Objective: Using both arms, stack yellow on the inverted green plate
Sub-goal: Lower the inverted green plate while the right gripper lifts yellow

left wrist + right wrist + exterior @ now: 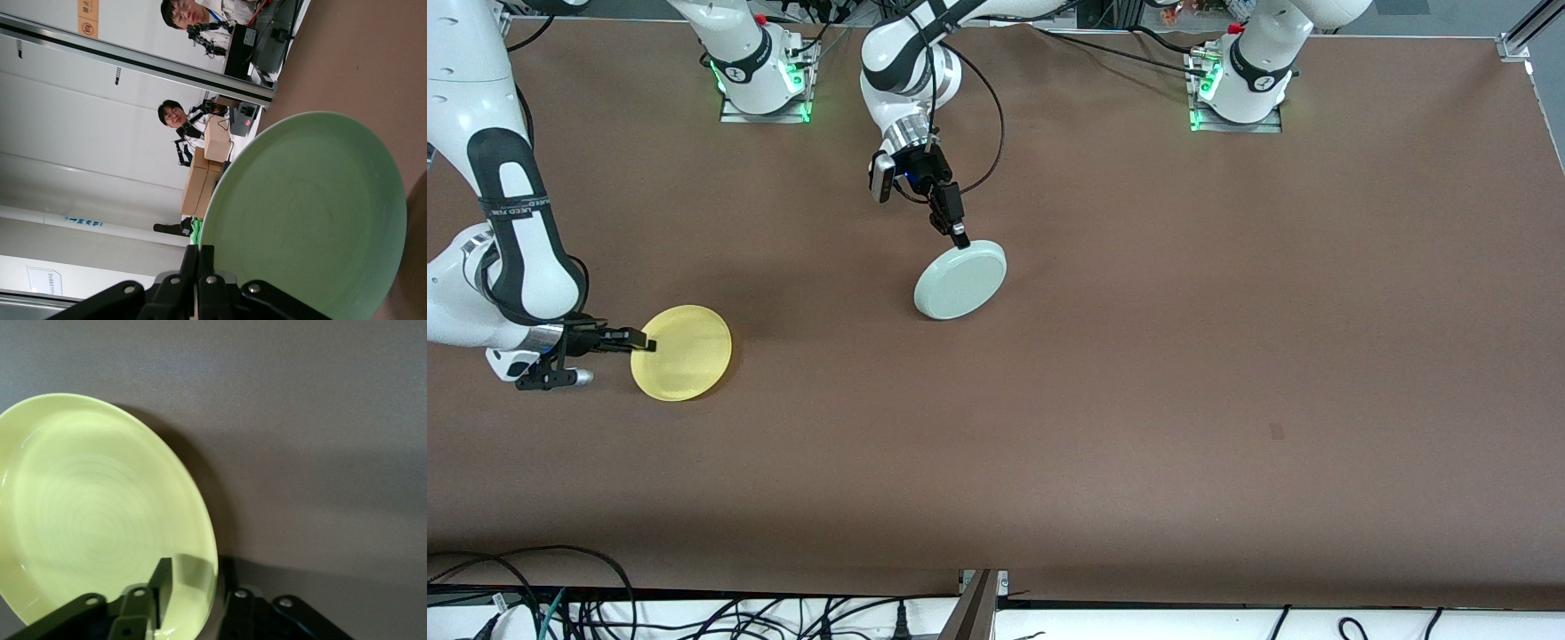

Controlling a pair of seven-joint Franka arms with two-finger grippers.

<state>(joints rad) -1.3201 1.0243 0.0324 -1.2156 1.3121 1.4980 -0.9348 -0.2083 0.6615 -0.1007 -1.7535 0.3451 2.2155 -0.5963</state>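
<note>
My yellow plate (682,353) sits toward the right arm's end of the brown table (1138,356), nearer to the front camera than the green plate (960,280). It is round, bright yellow, with a shallow rim, and its hollow side faces up in my right wrist view (100,513). My right gripper (643,341) is at the plate's edge on the side toward my right arm. One finger (163,587) lies over the inside of the rim and the other is outside it, so the rim sits between them. They are not pinching it yet.

The green plate is near the middle of the table, well apart from the yellow one. It is pale mint and tilted, one edge raised and the lower edge toward the front camera. My left gripper (960,238) is pressed together on the raised edge, pinching the rim. In my left wrist view the plate (313,220) fills much of the frame, standing up from my closed fingers (200,267).

Both arm bases, lit green, stand along the table's edge farthest from the front camera.
</note>
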